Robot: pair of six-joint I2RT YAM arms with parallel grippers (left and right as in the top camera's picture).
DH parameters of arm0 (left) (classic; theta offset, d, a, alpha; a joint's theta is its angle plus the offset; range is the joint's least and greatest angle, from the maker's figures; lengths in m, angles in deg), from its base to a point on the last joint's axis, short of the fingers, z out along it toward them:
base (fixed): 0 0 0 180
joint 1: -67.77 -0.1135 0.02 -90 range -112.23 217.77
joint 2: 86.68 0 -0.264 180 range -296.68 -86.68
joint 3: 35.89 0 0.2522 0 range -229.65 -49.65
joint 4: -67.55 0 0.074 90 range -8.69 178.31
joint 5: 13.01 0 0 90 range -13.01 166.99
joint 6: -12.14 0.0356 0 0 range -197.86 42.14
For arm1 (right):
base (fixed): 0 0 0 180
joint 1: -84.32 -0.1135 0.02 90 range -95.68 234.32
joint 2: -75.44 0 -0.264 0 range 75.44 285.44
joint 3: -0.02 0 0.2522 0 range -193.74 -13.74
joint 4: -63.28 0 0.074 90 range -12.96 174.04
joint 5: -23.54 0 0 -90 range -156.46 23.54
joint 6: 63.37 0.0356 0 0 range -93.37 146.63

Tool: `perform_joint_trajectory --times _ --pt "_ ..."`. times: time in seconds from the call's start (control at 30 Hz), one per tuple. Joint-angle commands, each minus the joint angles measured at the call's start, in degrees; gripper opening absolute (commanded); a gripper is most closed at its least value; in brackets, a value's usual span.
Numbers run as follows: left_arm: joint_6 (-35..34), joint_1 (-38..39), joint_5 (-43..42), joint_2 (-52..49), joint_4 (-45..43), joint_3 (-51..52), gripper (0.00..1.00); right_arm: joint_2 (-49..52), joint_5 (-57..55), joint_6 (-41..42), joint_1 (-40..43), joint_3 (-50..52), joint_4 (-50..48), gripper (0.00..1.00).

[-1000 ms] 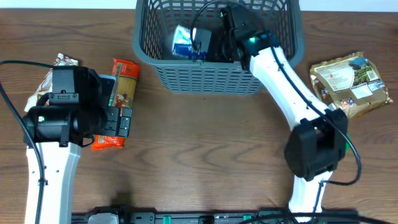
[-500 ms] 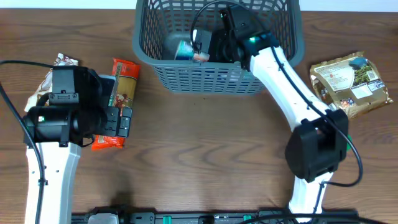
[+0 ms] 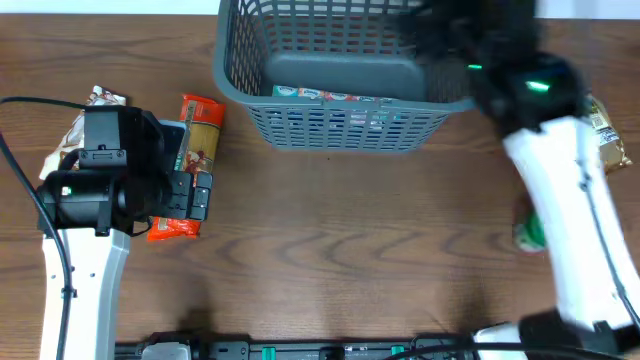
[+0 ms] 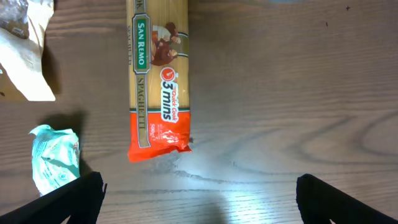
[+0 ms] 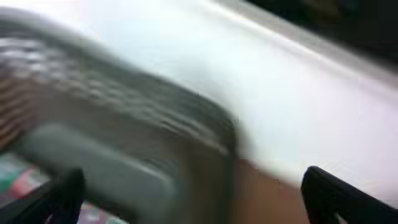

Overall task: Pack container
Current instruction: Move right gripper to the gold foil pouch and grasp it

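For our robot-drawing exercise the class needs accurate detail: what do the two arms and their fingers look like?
Both arms have white links and bulky black joint housings. The left arm shows a green light and thin black cable; the right arm, blurred, glows green too. Fingers are black.

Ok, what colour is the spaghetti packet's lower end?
The spaghetti packet ends orange-red below a yellow body; left wrist view shows it best.
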Motion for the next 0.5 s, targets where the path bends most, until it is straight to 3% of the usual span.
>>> perform_joint_trajectory --times 0.0,0.1,0.27,0.47 --pt "0.33 0.28 0.61 0.0 0.17 -1.18 0.98 -4.98 -13.42 33.14 9.16 -0.55 9.27 0.96" --pt "0.35 0.28 0.61 0.0 0.17 -1.18 0.98 -6.82 -12.09 41.92 16.85 -0.55 18.25 0.99" --pt "0.35 0.28 0.26 0.0 0.17 -1.18 0.98 -6.51 -8.31 48.85 28.3 0.48 28.83 0.99" --pt "0.35 0.28 0.2 0.0 0.17 -1.18 0.99 -4.11 3.39 48.85 40.11 8.24 27.43 0.99"
